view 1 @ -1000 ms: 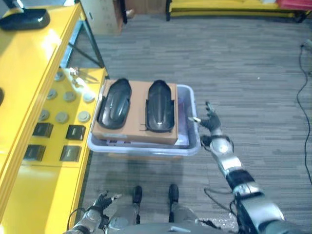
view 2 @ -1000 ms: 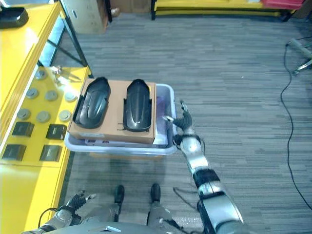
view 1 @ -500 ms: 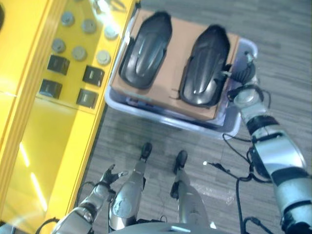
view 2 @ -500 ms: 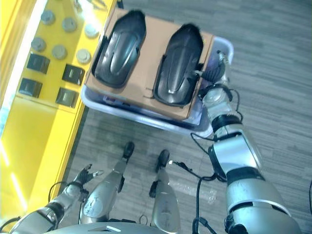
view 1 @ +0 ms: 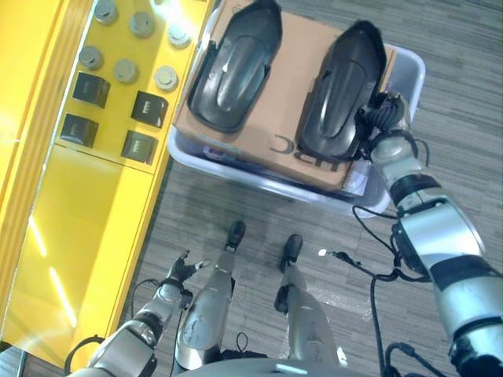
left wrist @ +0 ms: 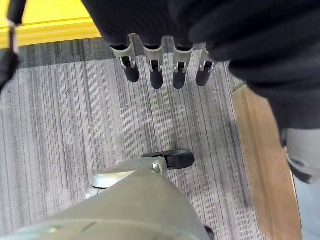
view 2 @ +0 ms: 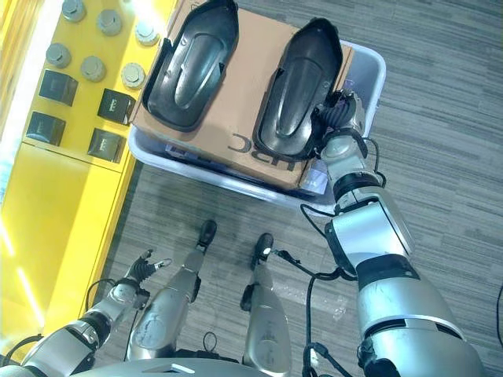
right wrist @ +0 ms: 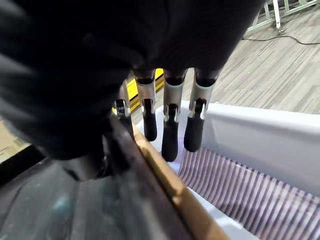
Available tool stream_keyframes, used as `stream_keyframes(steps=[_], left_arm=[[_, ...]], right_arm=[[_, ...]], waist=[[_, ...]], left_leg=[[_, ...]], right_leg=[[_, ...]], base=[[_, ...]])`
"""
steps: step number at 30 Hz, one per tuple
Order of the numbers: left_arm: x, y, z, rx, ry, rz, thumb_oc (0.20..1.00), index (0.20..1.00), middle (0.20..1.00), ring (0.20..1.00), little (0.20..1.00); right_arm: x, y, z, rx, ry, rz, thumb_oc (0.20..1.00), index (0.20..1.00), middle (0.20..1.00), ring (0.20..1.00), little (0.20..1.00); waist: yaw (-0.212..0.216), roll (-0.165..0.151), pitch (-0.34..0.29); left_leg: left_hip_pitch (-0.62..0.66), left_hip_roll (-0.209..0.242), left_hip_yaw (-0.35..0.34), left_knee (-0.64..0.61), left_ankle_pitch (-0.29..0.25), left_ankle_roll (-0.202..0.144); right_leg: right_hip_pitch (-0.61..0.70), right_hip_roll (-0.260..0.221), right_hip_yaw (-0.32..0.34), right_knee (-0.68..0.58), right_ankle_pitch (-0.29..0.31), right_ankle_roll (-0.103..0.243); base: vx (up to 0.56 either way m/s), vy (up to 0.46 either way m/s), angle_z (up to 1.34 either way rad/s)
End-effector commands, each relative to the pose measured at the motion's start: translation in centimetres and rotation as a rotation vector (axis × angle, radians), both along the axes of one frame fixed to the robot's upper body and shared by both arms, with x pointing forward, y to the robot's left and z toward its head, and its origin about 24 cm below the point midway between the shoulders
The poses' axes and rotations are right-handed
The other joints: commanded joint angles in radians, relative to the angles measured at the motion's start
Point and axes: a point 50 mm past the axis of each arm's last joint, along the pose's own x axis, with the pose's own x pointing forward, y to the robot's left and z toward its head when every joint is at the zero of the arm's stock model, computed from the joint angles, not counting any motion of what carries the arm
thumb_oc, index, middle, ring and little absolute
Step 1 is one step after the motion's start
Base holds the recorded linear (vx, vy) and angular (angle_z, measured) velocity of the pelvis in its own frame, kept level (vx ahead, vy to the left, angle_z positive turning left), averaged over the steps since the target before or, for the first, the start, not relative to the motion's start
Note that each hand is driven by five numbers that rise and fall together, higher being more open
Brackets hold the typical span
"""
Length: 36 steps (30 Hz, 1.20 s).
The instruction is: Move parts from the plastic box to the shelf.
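Whereas a second ago the right hand (view 2: pixel 339 116) hovers open beside the plastic box (view 2: pixel 369 67), it now sits at the right edge of the right black part (view 2: pixel 302 82), fingers (right wrist: pixel 169 132) nearly straight, reaching down between the cardboard sheet (view 2: pixel 247 75) and the box wall; no grip is evident. Both black parts, the left one (view 2: pixel 192 63) included, lie on the cardboard over the box beside the yellow shelf (view 1: pixel 47 188). The view has tilted downward. The left hand (view 1: pixel 182 269) hangs low over the floor, fingers relaxed, as before.
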Motion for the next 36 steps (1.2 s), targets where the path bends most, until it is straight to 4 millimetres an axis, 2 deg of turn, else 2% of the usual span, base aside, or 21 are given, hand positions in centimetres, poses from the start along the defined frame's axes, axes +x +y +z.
stream_keyframes(steps=[1, 6, 10, 14, 16, 17, 18, 19, 20, 21, 22, 23, 25, 26, 27, 29, 31, 33, 34, 35, 36], left_arm=[[-1.4, 0.7, -0.9, 0.028, 0.054, 0.028, 1.0, 1.0, 1.0, 1.0, 1.0], [-1.5, 1.4, -0.9, 0.021, 0.051, 0.082, 1.0, 1.0, 1.0, 1.0, 1.0], [-0.5, 1.4, 0.2, -0.064, -0.048, 0.113, 1.0, 1.0, 1.0, 1.0, 1.0], [1.6, 1.8, 4.3, -0.136, -0.29, 0.029, 1.0, 1.0, 1.0, 1.0, 1.0], [2.7, 2.5, 9.4, -0.192, -0.496, -0.071, 1.0, 1.0, 1.0, 1.0, 1.0], [2.6, 2.5, 9.4, -0.191, -0.494, -0.072, 1.0, 1.0, 1.0, 1.0, 1.0], [2.8, 3.0, 10.7, -0.19, -0.541, -0.079, 1.0, 1.0, 1.0, 1.0, 1.0], [3.1, 3.3, 13.0, -0.206, -0.622, -0.106, 1.0, 1.0, 1.0, 1.0, 1.0], [3.0, 3.3, 13.0, -0.205, -0.618, -0.107, 1.0, 1.0, 1.0, 1.0, 1.0], [3.3, 2.9, 14.6, -0.24, -0.68, -0.131, 1.0, 1.0, 1.0, 1.0, 1.0], [3.3, 2.9, 14.6, -0.24, -0.679, -0.131, 1.0, 1.0, 1.0, 1.0, 1.0], [3.9, 1.3, 17.8, -0.362, -0.811, -0.171, 1.0, 1.0, 1.0, 1.0, 1.0], [4.0, 0.9, 18.3, -0.385, -0.826, -0.183, 1.0, 1.0, 1.0, 1.0, 1.0], [4.5, -0.8, 19.5, -0.453, -0.86, -0.234, 1.0, 1.0, 1.0, 1.0, 1.0], [4.5, -0.8, 19.5, -0.453, -0.86, -0.234, 1.0, 1.0, 1.0, 1.0, 1.0], [4.9, -2.5, 20.8, -0.51, -0.892, -0.299, 1.0, 1.0, 1.0, 1.0, 1.0], [5.4, -3.9, 21.3, -0.567, -0.896, -0.328, 1.0, 1.0, 1.0, 1.0, 1.0], [5.5, -4.9, 21.7, -0.598, -0.901, -0.353, 1.0, 1.0, 1.0, 1.0, 1.0], [5.7, -5.5, 21.8, -0.628, -0.891, -0.355, 1.0, 1.0, 1.0, 1.0, 1.0], [5.7, -5.5, 21.8, -0.628, -0.891, -0.355, 1.0, 1.0, 1.0, 1.0, 1.0], [5.8, -6.0, 21.9, -0.644, -0.888, -0.36, 1.0, 1.0, 1.0, 1.0, 1.0]], right_arm=[[-0.6, 0.7, -4.0, 0.035, 0.091, 0.052, 0.2, 0.2, 0.2, 0.2, 0.2], [-0.6, 1.3, -3.4, 0.027, 0.021, 0.081, 0.2, 0.2, 0.2, 0.2, 0.2], [-1.4, 0.3, -2.5, -0.01, -0.062, 0.081, 0.2, 0.2, 0.2, 0.2, 0.2], [-3.6, -1.3, -2.0, -0.143, -0.142, 0.094, 0.2, 0.2, 0.2, 0.2, 0.2], [-5.7, -2.1, -1.0, -0.302, -0.19, 0.117, 0.2, 0.2, 0.2, 0.2, 0.2], [-5.8, -2.2, -1.0, -0.301, -0.189, 0.116, 0.2, 0.2, 0.2, 0.2, 0.2], [-6.2, -1.7, -0.4, -0.34, -0.223, 0.142, 0.2, 0.2, 0.2, 0.2, 0.2], [-7.2, -1.4, 0.4, -0.385, -0.265, 0.178, 0.2, 0.2, 0.2, 0.2, 0.2], [-7.3, -1.5, 0.3, -0.383, -0.262, 0.178, 0.2, 0.2, 0.2, 0.2, 0.2], [-7.6, -0.9, 1.2, -0.442, -0.285, 0.203, 0.2, 0.2, 0.2, 0.2, 0.2], [-7.6, -0.9, 1.2, -0.442, -0.283, 0.203, 0.2, 0.2, 0.2, 0.2, 0.2], [-8.8, 1.5, 3.6, -0.523, -0.401, 0.304, 0.2, 0.2, 0.2, 0.2, 0.2], [-9.1, 2.1, 4.0, -0.542, -0.422, 0.328, 0.2, 0.2, 0.2, 0.2, 0.2], [-9.2, 3.9, 4.7, -0.52, -0.482, 0.388, 0.2, 0.2, 0.2, 0.2, 0.2], [-9.2, 3.9, 4.7, -0.52, -0.482, 0.387, 0.2, 0.2, 0.2, 0.2, 0.2], [-9.1, 5.0, 4.8, -0.471, -0.512, 0.431, 0.2, 0.2, 0.2, 0.2, 0.2], [-9.4, 7.4, 5.3, -0.465, -0.561, 0.516, 0.2, 0.2, 0.2, 0.2, 0.2], [-9.6, 8.1, 5.6, -0.465, -0.582, 0.539, 0.2, 0.2, 0.2, 0.2, 0.2], [-9.8, 9.4, 5.9, -0.457, -0.612, 0.58, 0.2, 0.2, 0.2, 0.2, 0.2], [-9.8, 9.4, 5.9, -0.457, -0.612, 0.58, 0.2, 0.2, 0.2, 0.2, 0.2], [-10.0, 10.5, 6.1, -0.445, -0.634, 0.622, 0.2, 0.2, 0.2, 0.2, 0.2]], waist=[[-0.001, -0.01, -0.059], [-0.022, -0.02, -0.09], [-0.029, -0.016, -0.136], [-0.024, -0.011, -0.192], [-0.019, -0.009, -0.237], [-0.019, -0.009, -0.238], [-0.018, -0.012, -0.255], [-0.019, -0.016, -0.287], [-0.018, -0.018, -0.287], [-0.018, -0.022, -0.303], [-0.018, -0.024, -0.305], [-0.033, -0.037, -0.354], [-0.034, -0.038, -0.367], [-0.043, -0.042, -0.392], [-0.042, -0.043, -0.391], [-0.049, -0.044, -0.411], [-0.061, -0.046, -0.427], [-0.066, -0.046, -0.434], [-0.069, -0.045, -0.437], [-0.069, -0.045, -0.436], [-0.069, -0.045, -0.44]], left_leg=[[-0.009, 0.004, -0.017, -0.025, -0.042, -0.028], [0.026, 0.009, -0.004, -0.025, -0.053, -0.024], [0.069, 0.012, 0.003, -0.025, -0.064, -0.021], [0.138, 0.013, -0.001, -0.025, -0.079, -0.021], [0.197, 0.017, -0.002, -0.025, -0.097, -0.019], [0.195, 0.016, -0.003, -0.025, -0.093, -0.019], [0.208, 0.016, -0.001, -0.025, -0.096, -0.017], [0.241, 0.02, 0.0, -0.024, -0.107, -0.015], [0.244, 0.02, 0.001, -0.024, -0.108, -0.015], [0.26, 0.023, 0.002, -0.023, -0.108, -0.014], [0.264, 0.023, 0.002, -0.024, -0.115, -0.014], [0.301, 0.034, 0.018, -0.022, -0.136, -0.011], [0.307, 0.035, 0.024, -0.022, -0.132, -0.01], [0.329, 0.043, 0.034, -0.021, -0.141, -0.009], [0.331, 0.043, 0.035, -0.022, -0.141, -0.009], [0.35, 0.05, 0.042, -0.021, -0.15, -0.007], [0.381, 0.06, 0.054, -0.023, -0.161, -0.008], [0.395, 0.065, 0.054, -0.022, -0.166, -0.008], [0.406, 0.071, 0.057, -0.023, -0.169, -0.01], [0.406, 0.071, 0.057, -0.023, -0.169, -0.01], [0.414, 0.075, 0.058, -0.022, -0.172, -0.01]], right_leg=[[0.075, -0.063, 0.076, -0.005, -0.09, 0.09], [0.104, -0.06, 0.083, -0.005, -0.101, 0.089], [0.149, -0.063, 0.07, -0.005, -0.12, 0.089], [0.237, -0.073, 0.03, -0.005, -0.147, 0.09], [0.302, -0.075, 0.003, -0.002, -0.174, 0.092], [0.302, -0.075, 0.002, -0.003, -0.17, 0.093], [0.316, -0.076, -0.002, -0.001, -0.176, 0.093], [0.342, -0.075, -0.002, 0.007, -0.189, 0.092], [0.346, -0.075, -0.002, 0.007, -0.191, 0.092], [0.362, -0.076, -0.002, 0.01, -0.192, 0.092], [0.366, -0.076, -0.003, 0.007, -0.197, 0.092], [0.398, -0.076, 0.007, 0.012, -0.213, 0.092], [0.399, -0.075, 0.015, 0.014, -0.208, 0.091], [0.414, -0.073, 0.024, 0.016, -0.215, 0.088], [0.414, -0.073, 0.025, 0.016, -0.215, 0.088], [0.427, -0.069, 0.035, 0.021, -0.223, 0.085], [0.449, -0.064, 0.048, 0.024, -0.231, 0.08], [0.462, -0.059, 0.053, 0.024, -0.237, 0.077], [0.469, -0.055, 0.058, 0.024, -0.24, 0.074], [0.469, -0.055, 0.058, 0.024, -0.24, 0.074], [0.475, -0.051, 0.059, 0.025, -0.244, 0.072]], base=[[0.0, 0.0, 0.0], [0.0, 0.001, -0.01], [0.02, -0.012, -0.06], [0.06, -0.042, 0.06], [0.08, -0.068, 0.08], [0.07, -0.041, 0.09], [0.05, -0.019, 0.12], [0.07, -0.026, 0.04], [0.07, -0.027, -0.03], [0.04, -0.02, -0.11], [0.09, -0.068, -0.14], [0.06, -0.054, -0.11], [0.03, -0.036, -0.08], [0.04, -0.032, -0.19], [0.05, -0.051, -0.32], [0.05, -0.045, -0.28], [0.07, -0.067, -0.25], [0.04, -0.058, -0.1], [0.01, -0.034, 0.02], [0.02, -0.047, -0.04], [0.0, 0.0, 0.0]])
